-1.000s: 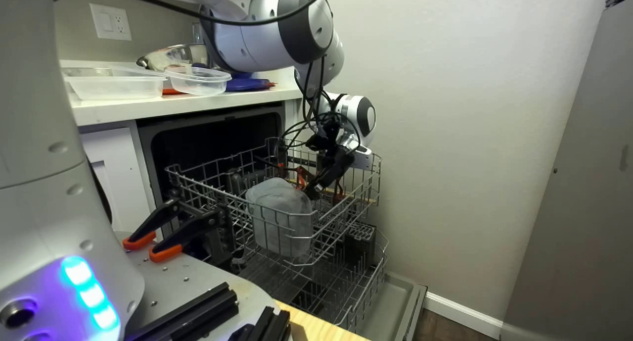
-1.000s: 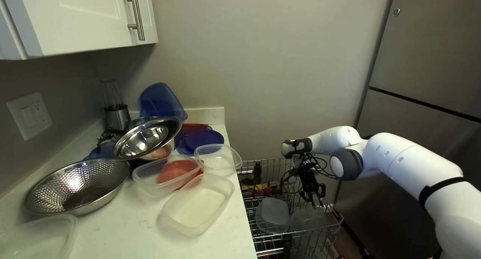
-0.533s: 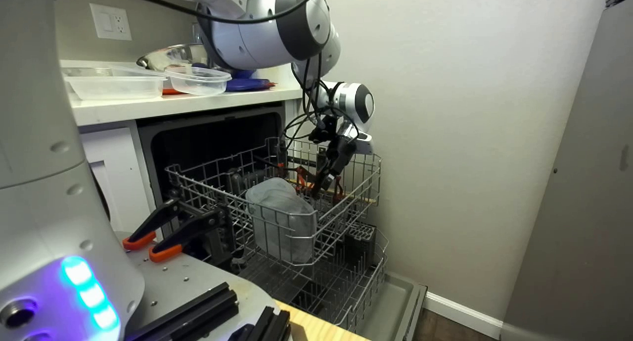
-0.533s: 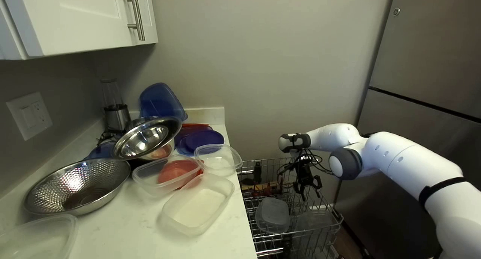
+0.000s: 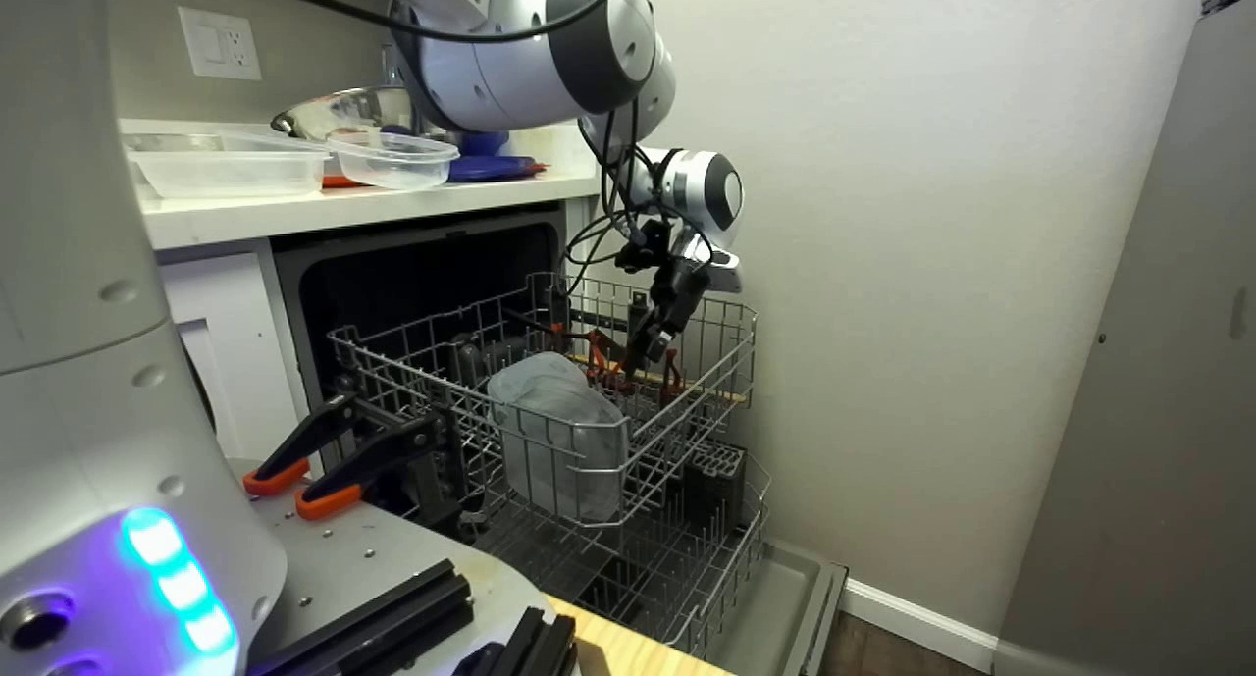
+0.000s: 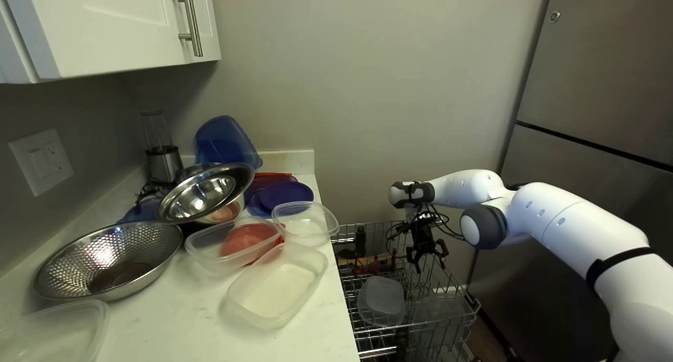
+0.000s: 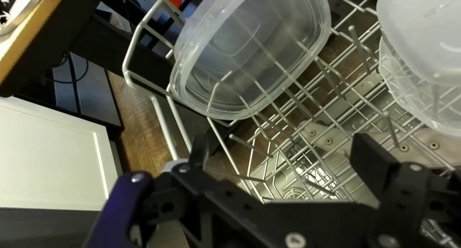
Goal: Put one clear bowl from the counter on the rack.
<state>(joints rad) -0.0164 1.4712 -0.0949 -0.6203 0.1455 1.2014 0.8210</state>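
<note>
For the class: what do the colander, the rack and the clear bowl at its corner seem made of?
Colander: metal, probably stainless steel, polished; bright reflections on perforated walls.
Rack: metal wire, perhaps coated; thin, dull grey-white bars.
Clear bowl: likely plastic, slightly frosted; wires show through its hazy wall.

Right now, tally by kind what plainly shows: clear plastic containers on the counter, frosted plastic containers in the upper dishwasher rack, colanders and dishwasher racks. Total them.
Clear plastic containers on the counter: 4, one cut off by the picture edge
Frosted plastic containers in the upper rack: 2
Colander: 1
Dishwasher racks, the upper one and a lower rack: 2
Total: 9
</note>
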